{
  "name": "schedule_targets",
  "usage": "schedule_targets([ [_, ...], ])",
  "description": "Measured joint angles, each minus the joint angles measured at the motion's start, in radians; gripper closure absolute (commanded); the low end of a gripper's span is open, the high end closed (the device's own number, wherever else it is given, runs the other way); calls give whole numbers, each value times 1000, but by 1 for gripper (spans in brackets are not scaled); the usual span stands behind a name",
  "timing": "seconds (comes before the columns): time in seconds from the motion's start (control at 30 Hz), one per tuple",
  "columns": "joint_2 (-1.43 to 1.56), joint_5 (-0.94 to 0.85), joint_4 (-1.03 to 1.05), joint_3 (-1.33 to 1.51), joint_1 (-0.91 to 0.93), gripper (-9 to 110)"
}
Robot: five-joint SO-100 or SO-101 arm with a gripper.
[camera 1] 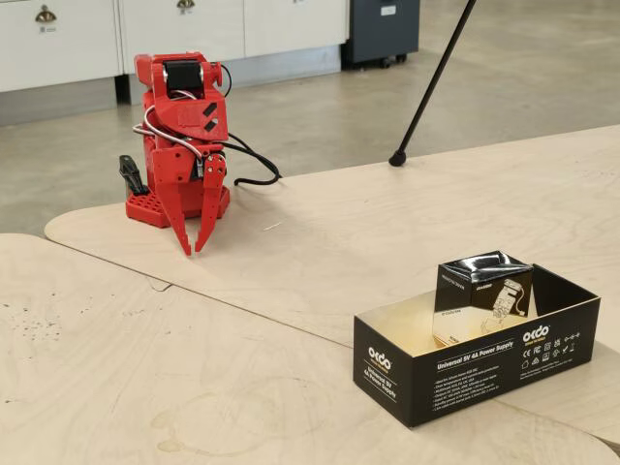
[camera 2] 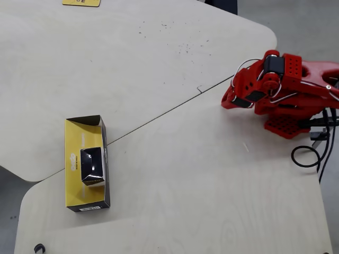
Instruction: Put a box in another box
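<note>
One red arm folded over its base in the fixed view, gripper (camera 1: 192, 248) pointing down with fingers slightly spread and empty, black tripod leg (camera 1: 431, 82) behind, small carton (camera 1: 481, 294) standing inside long black tray (camera 1: 465, 368), overhead view, carton (camera 2: 91, 165) mid-tray (camera 2: 74, 193), gripper (camera 2: 228, 100) well apart.

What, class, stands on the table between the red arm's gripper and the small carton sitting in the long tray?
Nothing visible. Bare table lies between the gripper and the small carton, which already stands inside the long tray; only the tray's low wall surrounds it.
</note>
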Motion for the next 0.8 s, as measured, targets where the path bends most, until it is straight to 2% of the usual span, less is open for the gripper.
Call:
schedule_targets([
  [0.8, 9, 5, 3, 0, 0, 102],
])
